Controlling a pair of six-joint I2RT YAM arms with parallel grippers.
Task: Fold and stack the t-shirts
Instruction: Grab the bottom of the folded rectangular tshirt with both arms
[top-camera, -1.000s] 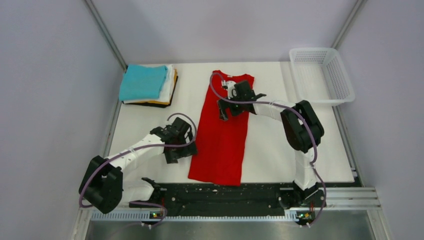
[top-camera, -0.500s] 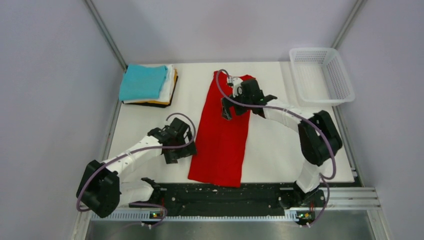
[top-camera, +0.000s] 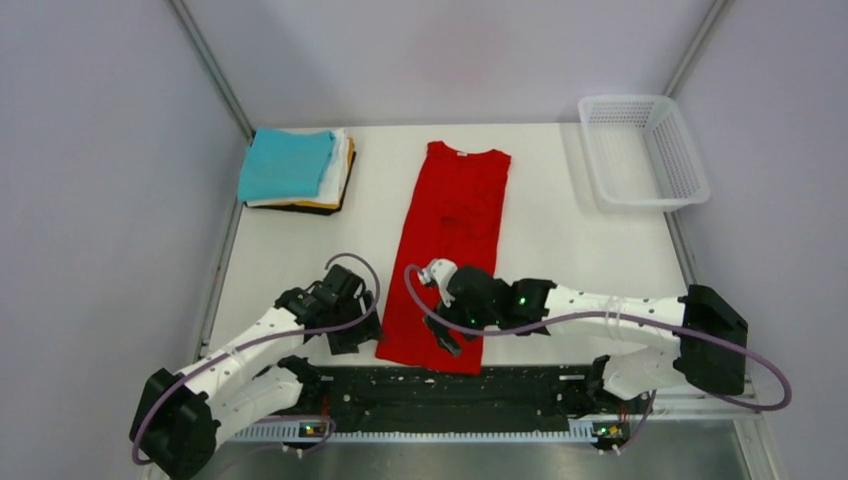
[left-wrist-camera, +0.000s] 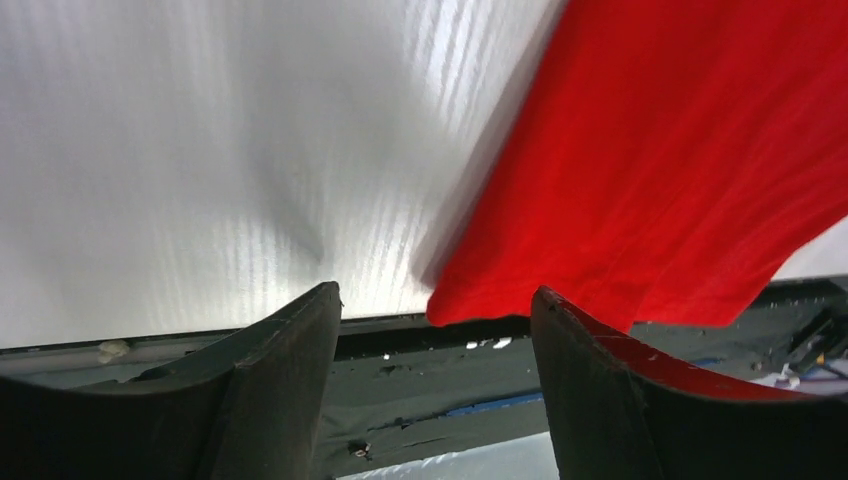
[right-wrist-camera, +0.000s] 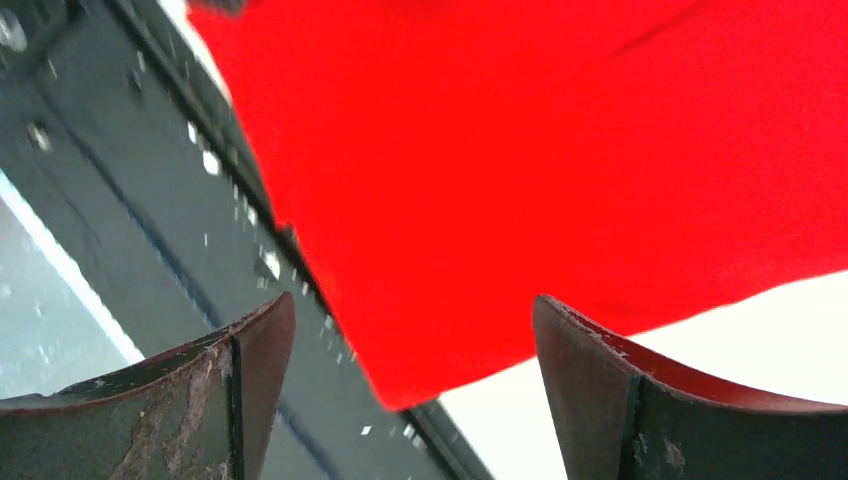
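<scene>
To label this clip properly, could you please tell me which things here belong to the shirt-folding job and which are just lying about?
Part of the job:
- red t-shirt, laid out lengthwise mid-table
- stack of folded t-shirts, teal on top, far left corner

Just lying about:
- white mesh basket, far right corner

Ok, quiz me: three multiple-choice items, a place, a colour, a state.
1. Where is the stack of folded cloth t-shirts? A near right corner; B far left corner of the white table; C table centre.
2. What colour is its top shirt? A teal; B red; C black.
3. How is the long red cloth t-shirt? A balled up; B hanging in air; C flat, a narrow strip.
Answers: B, it sits at the far left edge; A, a teal shirt tops it; C, it lies on the table, the left tool and right tool open.
</scene>
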